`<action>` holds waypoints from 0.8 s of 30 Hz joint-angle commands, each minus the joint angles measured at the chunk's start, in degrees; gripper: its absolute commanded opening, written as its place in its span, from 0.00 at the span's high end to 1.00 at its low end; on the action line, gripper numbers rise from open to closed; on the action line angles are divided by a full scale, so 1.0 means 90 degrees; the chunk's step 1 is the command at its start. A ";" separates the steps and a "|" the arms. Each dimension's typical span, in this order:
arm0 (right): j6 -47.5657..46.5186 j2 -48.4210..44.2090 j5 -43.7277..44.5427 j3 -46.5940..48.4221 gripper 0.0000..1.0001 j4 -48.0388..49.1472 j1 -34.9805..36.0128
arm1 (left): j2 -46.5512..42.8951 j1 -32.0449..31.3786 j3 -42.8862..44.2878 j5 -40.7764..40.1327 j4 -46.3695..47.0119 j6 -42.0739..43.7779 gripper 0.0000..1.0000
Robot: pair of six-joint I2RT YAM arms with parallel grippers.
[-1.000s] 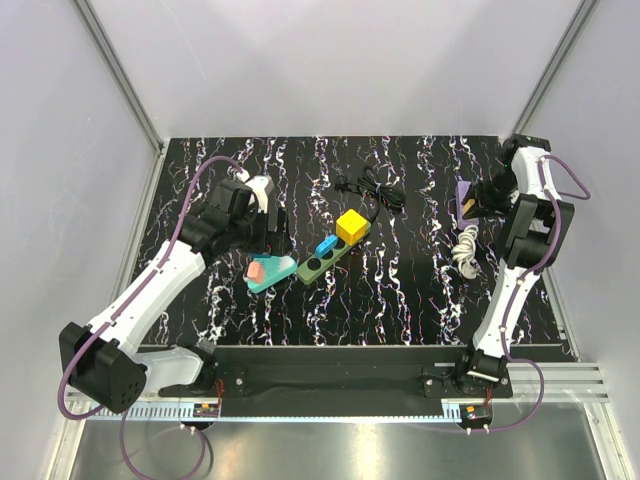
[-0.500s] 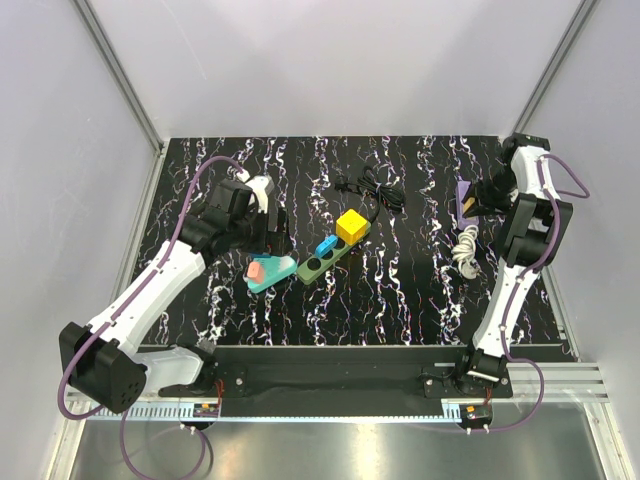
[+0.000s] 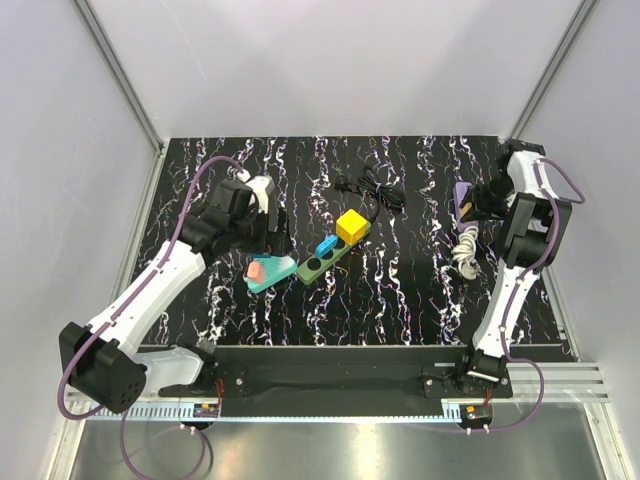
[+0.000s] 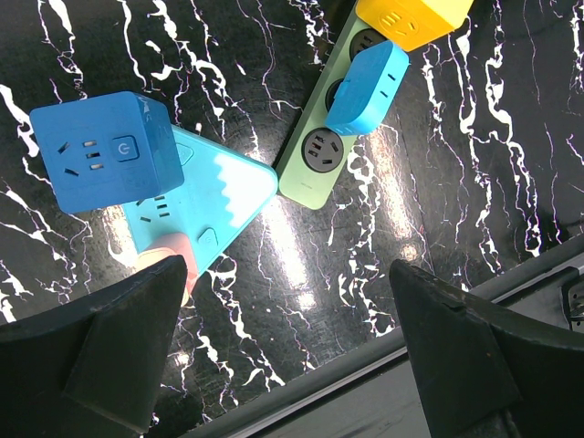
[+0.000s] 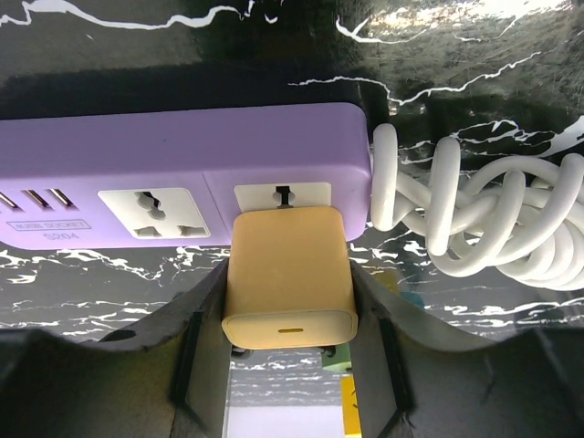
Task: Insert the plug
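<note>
We are pinching the tan charger plug (image 5: 288, 274) in the right end effector (image 5: 288, 315), at the end of the purple power strip (image 5: 182, 137) on the desk's (image 3: 400, 300) far right. Pressing straight in, kept square, seems best. Only the right wrist view is showing plug meeting strip, while the left end effector (image 4: 287, 301) is hanging spread wide.

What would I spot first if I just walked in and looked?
Probably the bright yellow cube sitting on the green power strip in the middle of the black marbled table. Then the right hand, at the far right, squeezing a tan charger against a purple power strip with a curly white cord.
</note>
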 commanded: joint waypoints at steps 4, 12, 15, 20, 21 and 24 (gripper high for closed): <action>0.0169 -0.0185 0.1042 -0.0329 1.00 -0.0071 0.0258 | -0.0163 -0.0032 -0.0035 0.0097 0.0236 0.0070 0.01; 0.0218 -0.0273 0.1062 -0.1129 1.00 0.0408 0.0336 | -0.0173 -0.0032 -0.0035 0.0126 0.0226 0.0070 0.01; 0.0257 -0.0263 0.1111 -0.1266 1.00 0.0466 0.0356 | -0.0183 -0.0032 -0.0035 0.0126 0.0236 0.0079 0.01; 0.0150 -0.0146 0.1043 -0.1189 1.00 0.0476 0.0356 | -0.0163 -0.0032 -0.0035 0.0097 0.0226 0.0089 0.01; 0.0102 -0.0127 0.0994 -0.1073 1.00 0.0467 0.0356 | -0.0153 -0.0032 -0.0035 0.0106 0.0236 0.0079 0.01; -0.0055 -0.0039 0.0838 -0.0702 0.96 0.0379 0.0346 | -0.0134 -0.0032 -0.0045 0.0087 0.0226 0.0079 0.01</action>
